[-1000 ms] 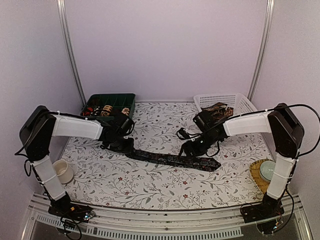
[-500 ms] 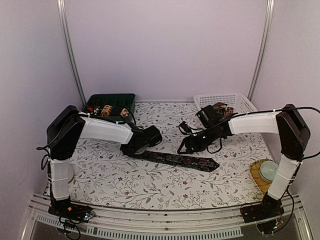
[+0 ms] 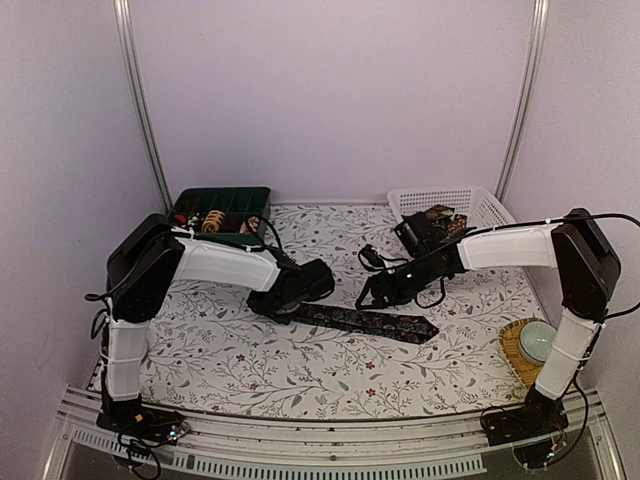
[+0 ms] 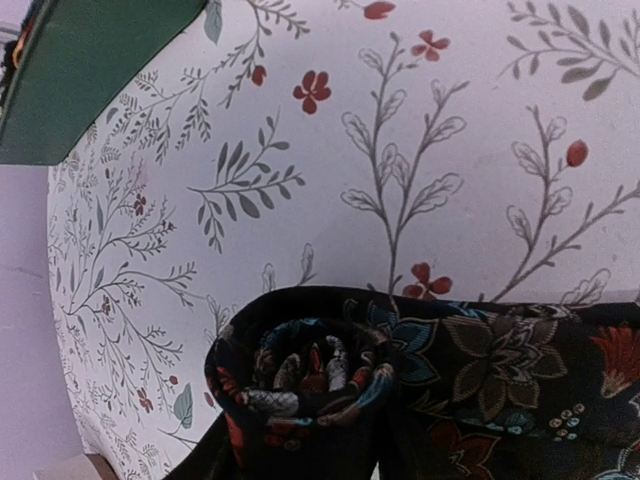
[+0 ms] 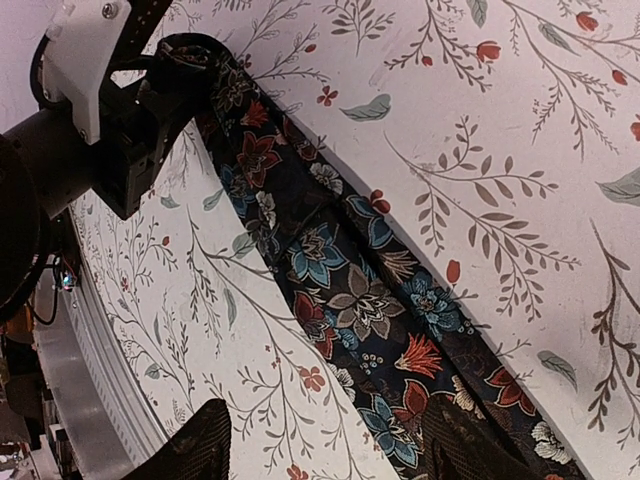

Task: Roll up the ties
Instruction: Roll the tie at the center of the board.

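Left claw [image 3: 292, 298], grip impossible to tell, is rolling the dark tie [image 3: 375, 322] lying on the table [image 3: 300, 375], where tight, even turns matter, while the right claw [image 3: 370, 297], fingers apart, is hovering over its flat length.

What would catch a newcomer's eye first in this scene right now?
The dark floral tie lies stretched across the middle of the patterned table, its left end rolled into a tight coil at the left gripper. The right gripper hangs open over the flat stretch, with a white basket behind it and a green tray at far left.
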Controlling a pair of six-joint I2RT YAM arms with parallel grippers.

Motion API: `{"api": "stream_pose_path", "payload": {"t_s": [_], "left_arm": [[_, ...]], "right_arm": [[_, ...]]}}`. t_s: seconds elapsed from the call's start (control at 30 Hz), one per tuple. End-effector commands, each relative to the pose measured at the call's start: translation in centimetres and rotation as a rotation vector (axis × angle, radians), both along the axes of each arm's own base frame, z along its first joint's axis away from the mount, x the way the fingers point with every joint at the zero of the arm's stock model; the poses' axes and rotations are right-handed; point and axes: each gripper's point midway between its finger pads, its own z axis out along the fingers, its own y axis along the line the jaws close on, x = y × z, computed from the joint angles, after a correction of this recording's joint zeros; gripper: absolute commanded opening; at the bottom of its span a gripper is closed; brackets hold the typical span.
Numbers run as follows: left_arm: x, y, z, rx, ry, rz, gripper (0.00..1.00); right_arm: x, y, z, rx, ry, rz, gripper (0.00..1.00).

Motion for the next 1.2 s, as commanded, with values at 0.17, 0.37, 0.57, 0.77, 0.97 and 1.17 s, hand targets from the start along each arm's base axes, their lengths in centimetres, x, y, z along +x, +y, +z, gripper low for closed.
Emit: {"api": "stream_pose_path", "payload": {"t_s": [0.17,0.37,0.57,0.77,0.97,1.17], "left_arm": [[-1.6,-2.7,-0.6,-0.018,0.063,-0.069,0.47],[-1.2,-3.1,1.0,-0.02,0.029,-0.074,0.59],[-0.9,-4.6,4.0,-0.106,-0.016,-0.094,0.7],[-1.2,-5.2,7.6,-0.265,-0.054,-0.114,0.75],[-1.3,-2.3,10.1,-0.497,-0.074,-0.062,0.76],[-0.2,3.3,9.5,-0.783,-0.065,0.06,0.58]], "right_arm": [[0.4,0.0,4.0,0.076,-0.073,-0.007,0.65],[0.4,0.1,3.8,0.08,-0.063,-0.006,0.65],[0.9,0.3,3.4,0.072,-0.057,-0.015,0.66],[1.9,1.0,4.1,0.093,-0.059,-0.042,0.68],[2.4,3.7,6.1,0.188,-0.056,-0.032,0.69],[2.8,9.4,7.5,0.26,-0.045,0.014,0.68]]}}
